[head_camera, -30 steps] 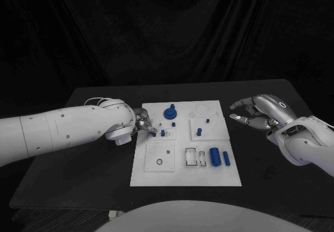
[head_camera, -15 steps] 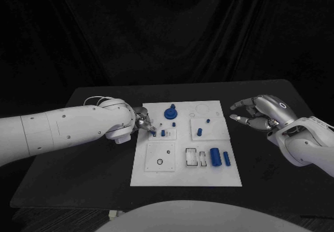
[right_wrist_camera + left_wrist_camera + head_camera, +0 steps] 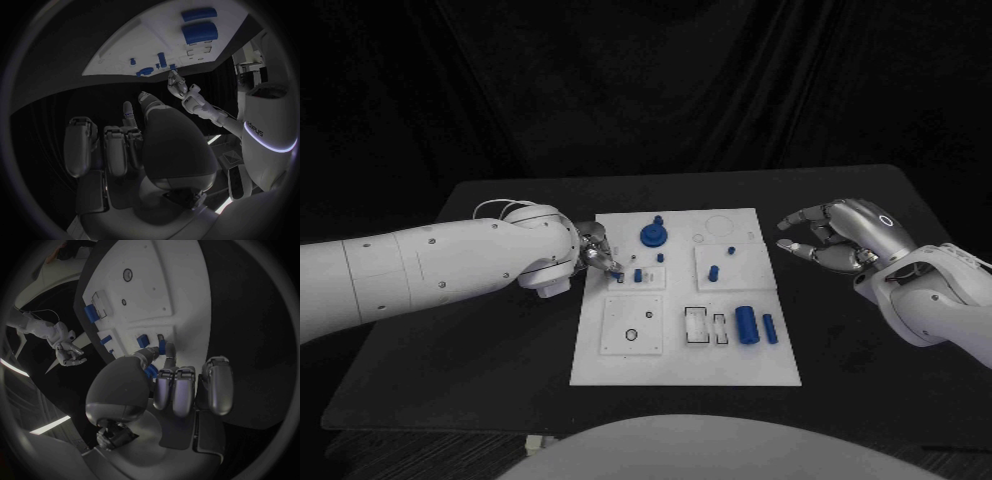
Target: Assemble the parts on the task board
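The white task board (image 3: pixel 687 355) lies mid-table. My left hand (image 3: pixel 599 252) hovers over its upper left section, thumb and a finger pinching a small blue peg (image 3: pixel 152 371) just above the board (image 3: pixel 162 285). Two more small pegs (image 3: pixel 638 274) (image 3: pixel 659 257) stand close beside it. A round blue knob (image 3: pixel 652 236) sits further back. My right hand (image 3: pixel 831 238) floats off the board's right edge, fingers apart and loosely bent, holding nothing; the right wrist view shows this hand (image 3: pixel 134 140) bare too.
Another blue peg (image 3: pixel 713 270) stands in the right middle panel. A thick blue cylinder (image 3: pixel 747 325) and a thinner one (image 3: pixel 770 328) lie at the board's lower right, beside rectangular slots (image 3: pixel 704 327). Black table (image 3: pixel 473 370) surrounds the board.
My right hand has stayed still. The left hand and the parts stay where they were.
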Robot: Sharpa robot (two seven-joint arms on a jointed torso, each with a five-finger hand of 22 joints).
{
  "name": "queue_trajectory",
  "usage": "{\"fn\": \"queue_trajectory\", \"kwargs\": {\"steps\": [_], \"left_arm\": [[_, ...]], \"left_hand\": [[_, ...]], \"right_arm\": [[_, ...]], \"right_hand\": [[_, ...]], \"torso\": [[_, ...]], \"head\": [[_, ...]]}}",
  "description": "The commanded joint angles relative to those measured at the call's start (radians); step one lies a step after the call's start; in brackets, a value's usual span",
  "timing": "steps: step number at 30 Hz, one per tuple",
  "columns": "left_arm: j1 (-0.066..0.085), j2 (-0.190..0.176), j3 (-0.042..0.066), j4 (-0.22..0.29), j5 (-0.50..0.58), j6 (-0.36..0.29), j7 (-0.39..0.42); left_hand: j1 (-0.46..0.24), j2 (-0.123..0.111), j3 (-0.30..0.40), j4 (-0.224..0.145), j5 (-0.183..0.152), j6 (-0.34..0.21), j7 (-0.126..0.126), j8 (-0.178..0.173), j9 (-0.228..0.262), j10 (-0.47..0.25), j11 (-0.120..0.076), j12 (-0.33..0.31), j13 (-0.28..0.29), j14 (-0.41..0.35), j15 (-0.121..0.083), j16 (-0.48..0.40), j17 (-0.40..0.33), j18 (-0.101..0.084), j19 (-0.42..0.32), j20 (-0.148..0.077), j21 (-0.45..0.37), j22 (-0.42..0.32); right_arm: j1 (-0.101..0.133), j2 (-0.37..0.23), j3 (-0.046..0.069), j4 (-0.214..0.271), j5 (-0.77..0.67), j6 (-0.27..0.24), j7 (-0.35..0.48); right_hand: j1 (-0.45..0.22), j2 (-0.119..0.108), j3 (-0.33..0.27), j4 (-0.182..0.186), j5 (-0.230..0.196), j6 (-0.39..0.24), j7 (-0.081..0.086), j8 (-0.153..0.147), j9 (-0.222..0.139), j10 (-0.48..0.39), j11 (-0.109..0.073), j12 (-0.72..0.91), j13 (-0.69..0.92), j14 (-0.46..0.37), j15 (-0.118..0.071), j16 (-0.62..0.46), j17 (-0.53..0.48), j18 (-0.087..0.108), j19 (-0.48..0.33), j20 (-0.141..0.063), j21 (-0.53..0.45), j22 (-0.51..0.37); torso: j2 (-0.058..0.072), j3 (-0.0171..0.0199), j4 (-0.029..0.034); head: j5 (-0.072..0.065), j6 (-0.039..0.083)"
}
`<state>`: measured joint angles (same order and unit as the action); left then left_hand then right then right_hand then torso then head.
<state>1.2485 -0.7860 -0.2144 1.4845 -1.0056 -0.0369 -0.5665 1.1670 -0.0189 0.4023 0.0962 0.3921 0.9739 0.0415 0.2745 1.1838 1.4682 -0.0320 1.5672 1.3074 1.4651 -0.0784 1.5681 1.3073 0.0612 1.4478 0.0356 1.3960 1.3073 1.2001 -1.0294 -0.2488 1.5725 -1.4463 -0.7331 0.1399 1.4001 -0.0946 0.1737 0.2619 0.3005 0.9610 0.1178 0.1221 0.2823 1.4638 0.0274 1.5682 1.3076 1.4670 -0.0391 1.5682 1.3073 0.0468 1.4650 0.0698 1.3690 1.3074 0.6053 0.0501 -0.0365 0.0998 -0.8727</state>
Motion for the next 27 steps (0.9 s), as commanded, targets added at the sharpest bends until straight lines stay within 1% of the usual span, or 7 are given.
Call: {"fn": "queue_trajectory", "kwargs": {"steps": [1,5,8,12,16,20,27], "left_arm": [[-0.006,0.0,-0.001,0.004,-0.003,0.01,0.005],[-0.007,0.0,-0.001,0.006,-0.003,0.01,0.006],[-0.007,0.001,-0.001,0.006,-0.003,0.011,0.006],[-0.008,0.0,-0.001,0.006,-0.003,0.012,0.006],[-0.008,0.001,-0.001,0.005,-0.003,0.012,0.006],[-0.008,0.001,-0.001,0.006,-0.003,0.013,0.006],[-0.008,-0.001,-0.001,0.007,-0.003,0.019,0.004]], "left_hand": [[-0.005,0.004,0.037,-0.033,0.001,0.002,-0.006,0.002,0.001,0.103,-0.001,0.004,0.263,0.106,0.0,0.003,0.263,-0.009,-0.003,-0.001,-0.004,0.15],[-0.005,0.004,0.037,-0.033,0.001,0.002,-0.006,0.002,0.001,0.103,-0.001,0.004,0.263,0.106,0.0,0.003,0.263,-0.009,-0.003,-0.001,-0.004,0.15],[-0.005,0.004,0.037,-0.033,0.001,0.002,-0.006,0.002,0.001,0.103,-0.001,0.004,0.263,0.106,0.0,0.003,0.263,-0.009,-0.003,-0.001,-0.004,0.15],[-0.006,0.004,0.037,-0.033,0.001,0.003,-0.006,0.002,0.002,0.103,-0.001,0.004,0.263,0.106,0.0,0.003,0.263,-0.009,-0.004,-0.001,-0.005,0.149],[-0.006,0.004,0.037,-0.033,0.001,0.003,-0.006,0.002,0.002,0.103,-0.001,0.004,0.263,0.106,0.0,0.003,0.263,-0.009,-0.004,-0.001,-0.005,0.149],[-0.006,0.004,0.037,-0.033,0.001,0.003,-0.006,0.002,0.002,0.103,-0.001,0.004,0.263,0.106,0.0,0.003,0.263,-0.009,-0.004,-0.001,-0.005,0.149],[-0.006,0.004,0.037,-0.033,0.001,0.003,-0.006,0.002,0.002,0.103,-0.001,0.004,0.263,0.106,0.0,0.003,0.263,-0.009,-0.004,-0.001,-0.005,0.149]], "right_arm": [[-0.003,-0.002,0.001,0.002,-0.002,0.003,-0.015],[-0.003,-0.002,0.001,0.002,-0.002,0.003,-0.016],[-0.003,-0.002,0.001,0.001,-0.002,0.003,-0.016],[-0.003,-0.001,0.001,0.0,-0.002,0.003,-0.016],[-0.003,0.0,0.001,-0.003,-0.002,0.004,-0.017],[-0.003,0.0,0.001,-0.005,-0.002,0.004,-0.017],[-0.003,0.002,0.001,-0.007,-0.002,0.006,-0.018]], "right_hand": [[-0.002,0.011,0.005,0.001,0.006,0.006,-0.003,-0.005,-0.001,0.107,0.008,0.003,0.263,0.099,0.006,-0.007,0.242,0.002,0.013,0.006,-0.005,0.199],[-0.002,0.011,0.005,0.001,0.006,0.006,-0.003,-0.005,-0.001,0.107,0.008,0.003,0.263,0.099,0.006,-0.007,0.242,0.002,0.013,0.006,-0.005,0.199],[-0.002,0.011,0.005,0.001,0.006,0.006,-0.003,-0.005,-0.001,0.107,0.008,0.003,0.263,0.099,0.006,-0.007,0.242,0.002,0.013,0.006,-0.005,0.199],[-0.002,0.011,0.005,0.001,0.006,0.006,-0.003,-0.005,-0.001,0.107,0.008,0.003,0.263,0.099,0.006,-0.007,0.242,0.002,0.013,0.006,-0.005,0.199],[-0.002,0.011,0.005,0.001,0.006,0.006,-0.003,-0.005,-0.001,0.107,0.008,0.003,0.263,0.099,0.006,-0.007,0.242,0.002,0.013,0.006,-0.005,0.199],[-0.002,0.011,0.005,0.001,0.006,0.006,-0.003,-0.005,-0.001,0.107,0.008,0.003,0.263,0.099,0.006,-0.007,0.242,0.002,0.013,0.006,-0.005,0.199],[-0.002,0.011,0.005,0.001,0.006,0.006,-0.003,-0.005,-0.001,0.107,0.008,0.003,0.263,0.099,0.006,-0.007,0.242,0.002,0.013,0.006,-0.005,0.199]], "torso": [[0.0,0.0002,-0.0007],[0.001,-0.0002,0.0004],[0.0,-0.0003,0.0015],[0.0,-0.0001,0.0005],[0.0,-0.0007,0.0017],[0.001,-0.0006,0.0008],[0.001,-0.0003,0.0011]], "head": [[0.001,0.0],[-0.002,0.0],[-0.001,0.0],[0.001,0.0],[-0.001,0.0],[0.002,0.0],[0.002,0.0]]}}
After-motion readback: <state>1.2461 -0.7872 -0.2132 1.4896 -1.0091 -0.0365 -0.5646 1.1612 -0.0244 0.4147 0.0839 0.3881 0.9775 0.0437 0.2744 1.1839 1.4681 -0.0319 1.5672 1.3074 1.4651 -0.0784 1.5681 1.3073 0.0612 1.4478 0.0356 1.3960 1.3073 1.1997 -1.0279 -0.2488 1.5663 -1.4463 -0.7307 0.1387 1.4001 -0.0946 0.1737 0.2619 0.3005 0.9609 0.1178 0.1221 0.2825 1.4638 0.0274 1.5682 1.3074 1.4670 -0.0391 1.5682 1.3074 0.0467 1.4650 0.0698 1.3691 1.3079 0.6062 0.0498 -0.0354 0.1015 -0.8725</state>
